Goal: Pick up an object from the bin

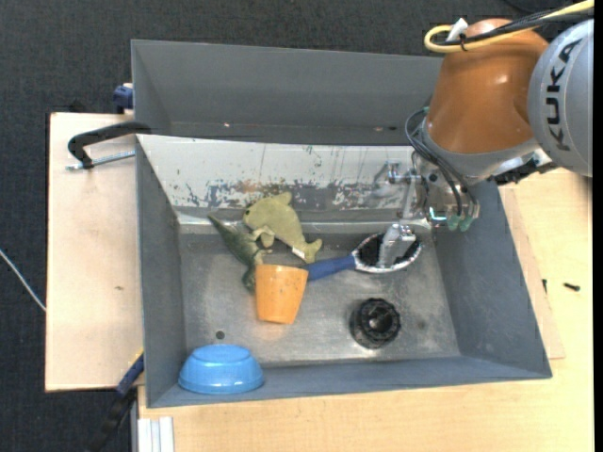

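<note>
Over on the right side of the bin [490, 281], the end effector [399, 243] is hanging low, right at the little strainer [377, 255]. That's the one with the white rim, dark mesh and a blue handle pointing left toward the orange cup [280, 293]. Honestly can't tell whether the end effector is spread apart or pinched together, since its tip is blending into the strainer's bowl. Nothing is looking lifted; the strainer is lying on the bin floor near the back wall, and it's looking like the likeliest pick. Guessing the arm is sitting at the descend-and-grasp step, with the lift not yet done. The next move is probably calling for a firm close on the rim and a straight pull up, because the handle is lying right by the cup and could be dragging it along. The green plush [276, 222] and dark toy dinosaur [236, 241] are lying further left, the black round thing [375, 320] is sitting just below the strainer, and the blue bowl [221, 368] is sitting well apart at lower left.
</note>
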You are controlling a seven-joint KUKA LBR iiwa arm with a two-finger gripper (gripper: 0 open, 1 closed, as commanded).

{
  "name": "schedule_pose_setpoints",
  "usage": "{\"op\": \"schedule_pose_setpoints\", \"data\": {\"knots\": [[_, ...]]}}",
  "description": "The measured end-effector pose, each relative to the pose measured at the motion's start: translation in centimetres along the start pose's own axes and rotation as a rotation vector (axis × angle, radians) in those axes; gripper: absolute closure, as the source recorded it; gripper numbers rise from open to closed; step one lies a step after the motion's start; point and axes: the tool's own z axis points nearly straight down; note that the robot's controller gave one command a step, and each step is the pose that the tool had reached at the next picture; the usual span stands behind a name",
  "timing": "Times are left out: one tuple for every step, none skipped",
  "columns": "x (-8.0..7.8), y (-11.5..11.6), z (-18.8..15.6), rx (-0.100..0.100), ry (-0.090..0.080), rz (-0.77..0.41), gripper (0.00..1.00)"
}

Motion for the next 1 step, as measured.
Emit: {"op": "schedule_pose_setpoints", "data": {"knots": [[1.3,0.62,11.29,0.0,-0.007,-0.181,0.0]]}}
